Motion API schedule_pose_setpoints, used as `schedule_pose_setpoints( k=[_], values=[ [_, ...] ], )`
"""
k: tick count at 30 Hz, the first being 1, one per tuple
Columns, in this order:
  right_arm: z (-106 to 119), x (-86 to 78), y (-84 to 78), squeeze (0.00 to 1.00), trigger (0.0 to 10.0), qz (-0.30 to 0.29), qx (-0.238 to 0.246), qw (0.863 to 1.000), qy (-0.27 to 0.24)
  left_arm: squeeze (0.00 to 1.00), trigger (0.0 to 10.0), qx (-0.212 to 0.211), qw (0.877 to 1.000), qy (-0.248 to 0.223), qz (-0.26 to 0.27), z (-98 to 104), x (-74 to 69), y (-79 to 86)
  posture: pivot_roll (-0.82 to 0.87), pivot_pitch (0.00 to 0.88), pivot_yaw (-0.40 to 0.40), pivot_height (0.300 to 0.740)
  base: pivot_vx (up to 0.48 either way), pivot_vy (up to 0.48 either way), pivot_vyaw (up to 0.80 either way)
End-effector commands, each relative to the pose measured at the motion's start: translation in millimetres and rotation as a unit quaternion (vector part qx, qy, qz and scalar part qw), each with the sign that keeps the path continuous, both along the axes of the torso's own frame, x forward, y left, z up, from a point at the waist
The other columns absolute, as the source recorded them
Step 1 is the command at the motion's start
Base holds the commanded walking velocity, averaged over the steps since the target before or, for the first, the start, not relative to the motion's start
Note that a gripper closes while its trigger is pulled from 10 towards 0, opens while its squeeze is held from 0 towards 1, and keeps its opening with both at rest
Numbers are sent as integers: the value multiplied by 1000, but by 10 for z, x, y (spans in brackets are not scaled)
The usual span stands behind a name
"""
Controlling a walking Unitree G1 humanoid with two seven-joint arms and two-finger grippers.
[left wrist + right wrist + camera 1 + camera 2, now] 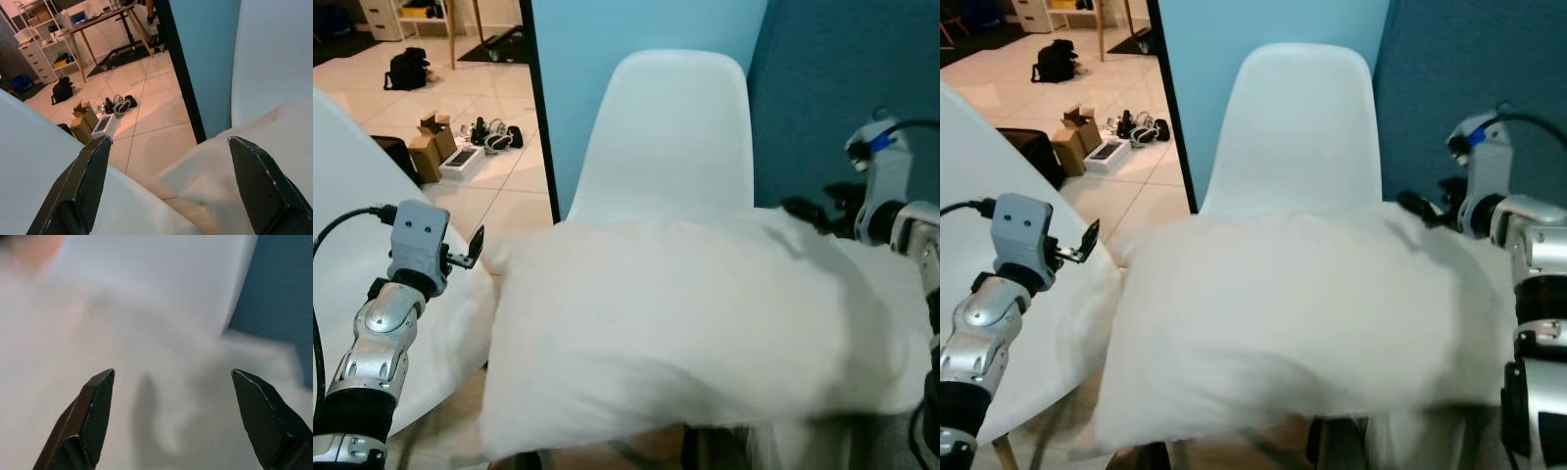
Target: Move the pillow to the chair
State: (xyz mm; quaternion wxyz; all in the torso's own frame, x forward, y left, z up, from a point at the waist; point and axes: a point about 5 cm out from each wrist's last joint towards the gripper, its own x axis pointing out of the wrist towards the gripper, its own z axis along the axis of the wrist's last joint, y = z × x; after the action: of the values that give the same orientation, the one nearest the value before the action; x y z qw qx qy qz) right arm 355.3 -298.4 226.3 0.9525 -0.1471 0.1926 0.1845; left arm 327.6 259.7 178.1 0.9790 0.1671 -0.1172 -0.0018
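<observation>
A big white pillow [685, 323] lies across the seat of a white plastic chair [671, 127], whose backrest rises behind it. The pillow looks slightly blurred. My left gripper [470, 250] stands open just off the pillow's left edge, holding nothing. In the left wrist view the pillow's corner [254, 127] lies past the open fingers [93, 181]. My right gripper [803, 211] is open at the pillow's far right corner. In the right wrist view, its fingers [98, 411] spread over the pillow [161, 396].
A second white curved surface [337, 176] stands at my left, close under the left arm. A light blue wall [578, 59] and a dark blue panel [822, 88] stand behind the chair. Cardboard boxes [433, 147], cables and a black bag [407, 69] lie on the tiled floor.
</observation>
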Motion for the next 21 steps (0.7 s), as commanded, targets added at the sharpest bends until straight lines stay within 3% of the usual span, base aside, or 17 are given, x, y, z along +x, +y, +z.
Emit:
schedule_pose_setpoints(
  k=[1, 3, 4, 5, 6, 7, 8, 9, 10, 11, 14, 15, 16, 17, 19, 21],
  values=[
    [-59, -17, 34, 0, 10000, 22, -33, 999, 17, 0, 10000, -3, 1000, 9, -1, -30, -17, -25, 26, 10, -31, 537, 0, 0, 0],
    [-16, 15, 44, 0, 10000, 16, -16, 1000, -2, 0, 10000, -10, 1000, 4, -4, -1, -25, -42, 28, 7, -31, 537, 0, 0, 0],
    [121, 65, 93, 0, 10000, 23, 30, 998, -55, 0, 10000, -28, 1000, -5, -8, 48, -33, -70, 32, 4, -29, 537, 0, 0, 0],
    [121, 65, 93, 0, 10000, 23, 30, 998, -55, 0, 10000, -28, 1000, -5, -8, 48, -33, -70, 32, 4, -29, 537, 0, 0, 0],
    [269, 109, 168, 0, 10000, 30, 100, 989, -107, 0, 10000, -51, 998, -17, -14, 103, -41, -117, 33, 0, -29, 542, 0, 0, 0],
    [269, 109, 168, 0, 10000, 30, 100, 989, -107, 0, 10000, -51, 998, -17, -14, 103, -41, -117, 33, 0, -29, 542, 0, 0, 0],
    [370, 137, 325, 0, 10000, 59, 163, 973, -156, 0, 10000, -79, 996, -34, -17, 167, -49, -212, 39, 0, -30, 547, 0, 0, 0],
    [370, 137, 325, 0, 10000, 59, 163, 973, -156, 0, 10000, -79, 996, -34, -17, 167, -49, -212, 39, 0, -30, 547, 0, 0, 0],
    [397, 156, 491, 0, 10000, 84, 230, 953, -180, 0, 10000, -102, 994, -43, -16, 205, -55, -305, 40, 0, -31, 552, 0, 0, 0],
    [374, 168, 630, 0, 10000, 101, 271, 939, -187, 0, 10000, -115, 992, -47, -13, 223, -59, -376, 43, 0, -31, 557, 0, 0, 0],
    [374, 168, 630, 0, 10000, 101, 271, 939, -187, 0, 10000, -115, 992, -47, -13, 223, -59, -376, 43, 0, -31, 557, 0, 0, 0],
    [293, 178, 802, 0, 10000, 116, 299, 930, -179, 0, 10000, -129, 991, -42, -8, 210, -59, -439, 50, 0, -33, 562, 0, 0, 0],
    [293, 178, 802, 0, 10000, 116, 299, 930, -179, 0, 10000, -129, 991, -42, -8, 210, -59, -439, 50, 0, -33, 562, 0, 0, 0],
    [153, 174, 1041, 0, 10000, 133, 326, 922, -162, 0, 10000, -134, 990, -32, -5, 173, -61, -507, 65, 0, -38, 567, -480, 0, 0],
    [153, 174, 1041, 0, 10000, 133, 326, 922, -162, 0, 10000, -134, 990, -32, -5, 173, -61, -507, 65, 0, -38, 567, -480, 0, 0],
    [-98, 135, 1415, 0, 10000, 140, 368, 909, -136, 0, 10000, -118, 993, -24, -10, 111, -101, -653, 78, 0, -39, 577, -240, 0, 0]
  ],
)
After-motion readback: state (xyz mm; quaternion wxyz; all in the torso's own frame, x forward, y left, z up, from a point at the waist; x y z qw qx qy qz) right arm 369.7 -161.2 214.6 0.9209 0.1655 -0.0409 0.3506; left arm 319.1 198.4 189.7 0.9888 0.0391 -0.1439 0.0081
